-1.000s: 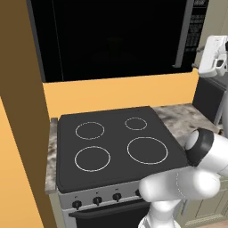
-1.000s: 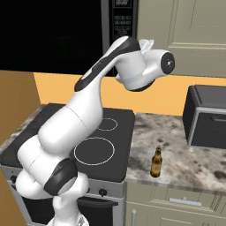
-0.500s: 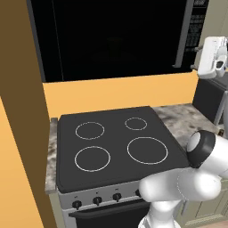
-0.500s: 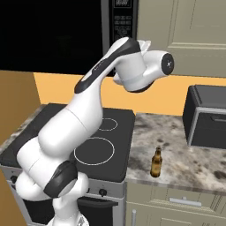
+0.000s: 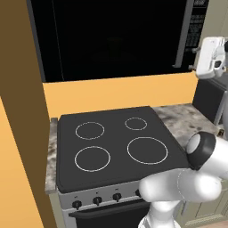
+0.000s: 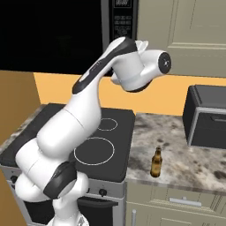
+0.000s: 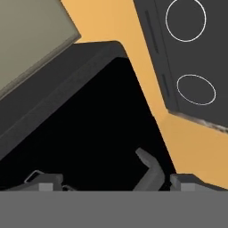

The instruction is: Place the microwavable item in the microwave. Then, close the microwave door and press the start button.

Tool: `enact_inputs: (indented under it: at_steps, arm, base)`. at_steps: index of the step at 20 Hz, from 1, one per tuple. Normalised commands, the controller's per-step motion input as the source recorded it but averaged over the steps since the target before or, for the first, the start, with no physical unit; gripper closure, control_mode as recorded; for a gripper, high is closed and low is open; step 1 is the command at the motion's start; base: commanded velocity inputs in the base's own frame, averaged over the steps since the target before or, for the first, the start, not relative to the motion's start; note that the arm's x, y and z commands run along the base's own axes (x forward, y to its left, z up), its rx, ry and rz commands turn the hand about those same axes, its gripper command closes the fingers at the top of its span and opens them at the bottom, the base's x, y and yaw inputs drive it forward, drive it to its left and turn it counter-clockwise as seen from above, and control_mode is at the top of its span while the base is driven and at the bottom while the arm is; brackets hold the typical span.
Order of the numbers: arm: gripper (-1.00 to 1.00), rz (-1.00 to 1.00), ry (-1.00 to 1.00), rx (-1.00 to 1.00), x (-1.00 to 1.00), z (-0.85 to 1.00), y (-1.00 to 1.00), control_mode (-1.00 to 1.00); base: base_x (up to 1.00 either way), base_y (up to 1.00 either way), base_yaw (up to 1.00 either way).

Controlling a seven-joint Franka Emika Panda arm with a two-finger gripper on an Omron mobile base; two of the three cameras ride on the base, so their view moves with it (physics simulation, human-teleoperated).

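Hardly any change over the last second: just a slight drift beside the microwave [image 6: 123, 17], keypad edge right by the hand [image 7: 116, 180], fingers apart and holding nothing. Microwave door [image 5: 111, 40] apparently shut, so probably down to pressing start; cup likely inside, cannot tell. Well below: stove [image 5: 116, 142], counter [image 6: 185, 154], toaster oven [image 6: 207, 117], brown bottle [image 6: 156, 162], none blocking

glossy black microwave [image 5: 116, 38], matt black stovetop [image 5: 113, 147], speckled stone counter [image 6: 176, 154], brown glass bottle [image 6: 156, 162].
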Motion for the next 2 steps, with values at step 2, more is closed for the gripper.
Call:
enact_inputs:
  at_steps: [2]
  arm:
    - [-1.00, 0.00, 0.02, 0.00, 0.51, -0.02, 0.15, -1.00]
  base:
    - [0.00, 0.00, 0.00]
